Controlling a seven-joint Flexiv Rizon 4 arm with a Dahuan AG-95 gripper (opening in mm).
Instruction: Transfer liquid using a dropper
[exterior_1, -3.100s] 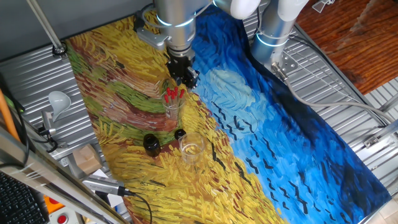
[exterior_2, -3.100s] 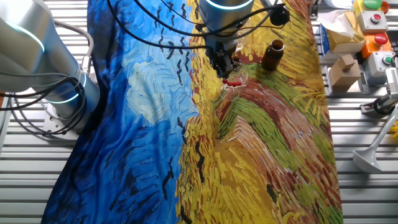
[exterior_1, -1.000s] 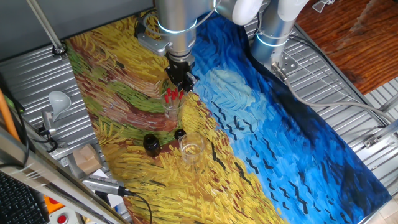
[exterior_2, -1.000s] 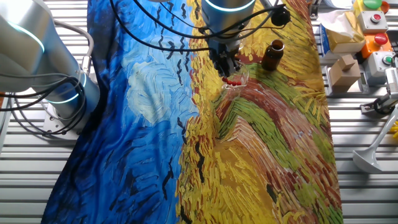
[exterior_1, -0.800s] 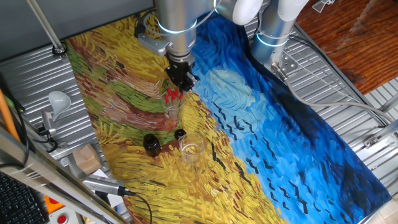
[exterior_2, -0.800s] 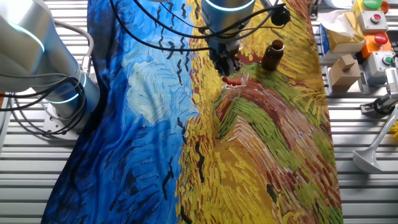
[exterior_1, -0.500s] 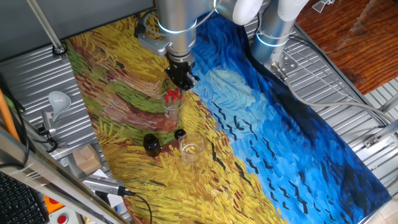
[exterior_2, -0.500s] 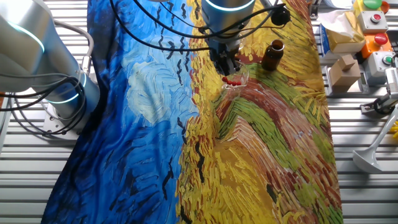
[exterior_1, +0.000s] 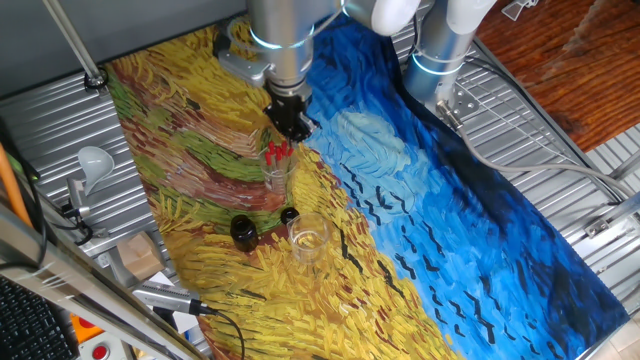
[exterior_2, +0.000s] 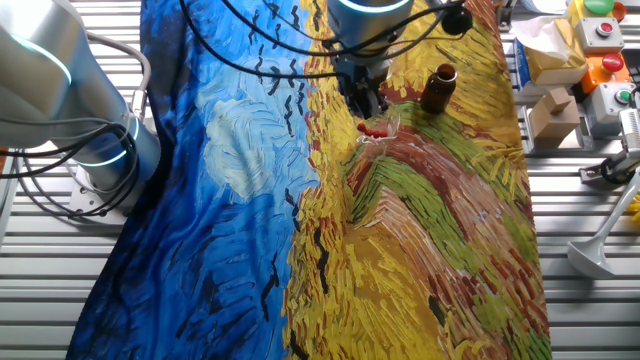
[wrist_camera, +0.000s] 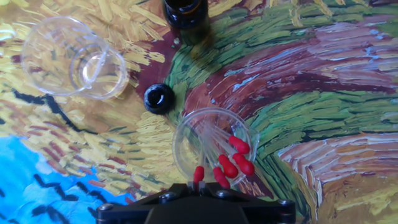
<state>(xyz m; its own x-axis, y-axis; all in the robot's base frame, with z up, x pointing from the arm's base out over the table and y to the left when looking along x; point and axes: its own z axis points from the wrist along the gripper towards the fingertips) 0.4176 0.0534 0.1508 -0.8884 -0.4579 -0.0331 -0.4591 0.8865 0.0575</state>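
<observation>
Several droppers with red bulbs (wrist_camera: 235, 157) stand in a clear glass (wrist_camera: 186, 134). In the hand view one dropper (wrist_camera: 198, 173) stands apart from the rest, its red bulb right between my nearly closed fingers. My gripper (wrist_camera: 198, 185) is shut on that bulb, just above the glass rim. From the fixed views, the gripper (exterior_1: 293, 128) (exterior_2: 370, 108) hangs over the glass (exterior_1: 277, 172), with the red bulbs (exterior_2: 373, 130) right under it.
A dark bottle (wrist_camera: 185, 12) (exterior_2: 438, 88) stands open, with its black cap (wrist_camera: 159, 98) on the cloth beside it. A second clear glass (wrist_camera: 73, 57) (exterior_1: 308, 238) stands near the bottle. Boxes and a button panel (exterior_2: 605, 50) lie off the cloth.
The gripper has closed above the glass of droppers. The bottle, cap and second glass have not moved.
</observation>
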